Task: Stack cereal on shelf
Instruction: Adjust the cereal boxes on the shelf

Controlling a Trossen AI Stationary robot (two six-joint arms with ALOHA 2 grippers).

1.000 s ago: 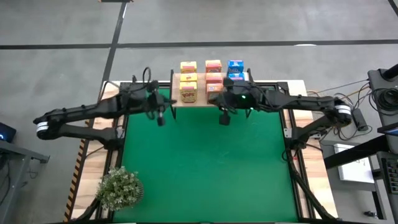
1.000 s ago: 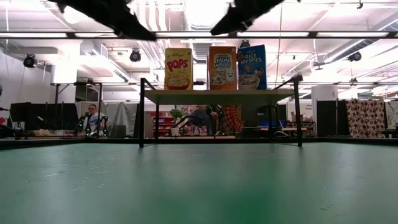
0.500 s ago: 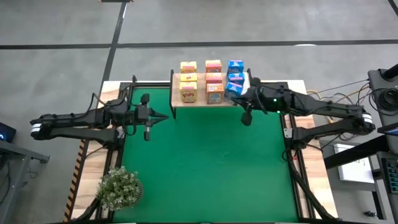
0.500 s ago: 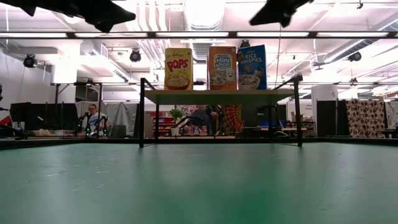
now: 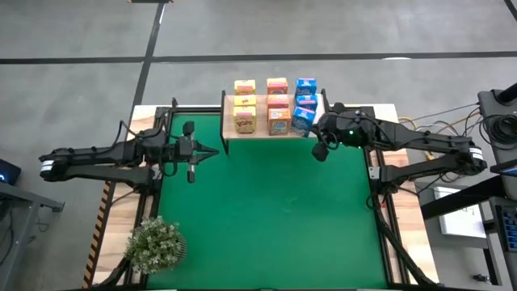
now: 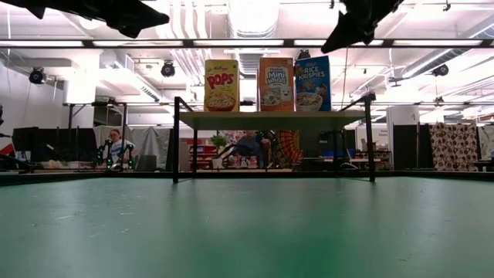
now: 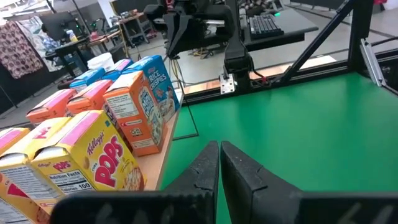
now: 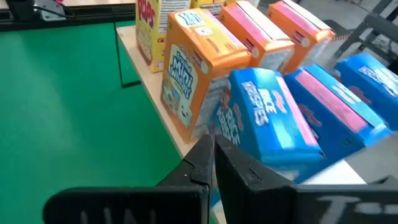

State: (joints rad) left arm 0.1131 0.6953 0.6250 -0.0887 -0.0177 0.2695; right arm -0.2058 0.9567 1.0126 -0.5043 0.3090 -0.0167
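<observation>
Nine mini cereal boxes stand on their bases on the light-wood shelf [image 5: 262, 132] at the mat's far edge: a yellow column [image 5: 245, 105], an orange-pink column [image 5: 278, 105] and a blue column [image 5: 304, 101]. The front blue box [image 8: 267, 121] stands turned a little at the shelf's right front corner. My right gripper [image 8: 213, 155] is shut and hovers just off that corner [image 5: 317, 139], beside this box and apart from it. My left gripper [image 7: 219, 158] is shut and hangs over the mat's left part [image 5: 206, 155], short of the shelf's left end.
A bushy potted plant [image 5: 156, 245] stands at the mat's near left corner. The green mat [image 5: 266, 210] lies open before the shelf. The shelf's thin black legs [image 6: 177, 139] rise from the mat's far edge. A seated person [image 6: 114, 148] shows in the room behind.
Only my left gripper has drawn away from the shelf's front. My left gripper pulled back toward the table's left edge, then held still. My right gripper travelled from the shelf's middle toward its right front corner and dipped slightly. The boxes have stayed in place.
</observation>
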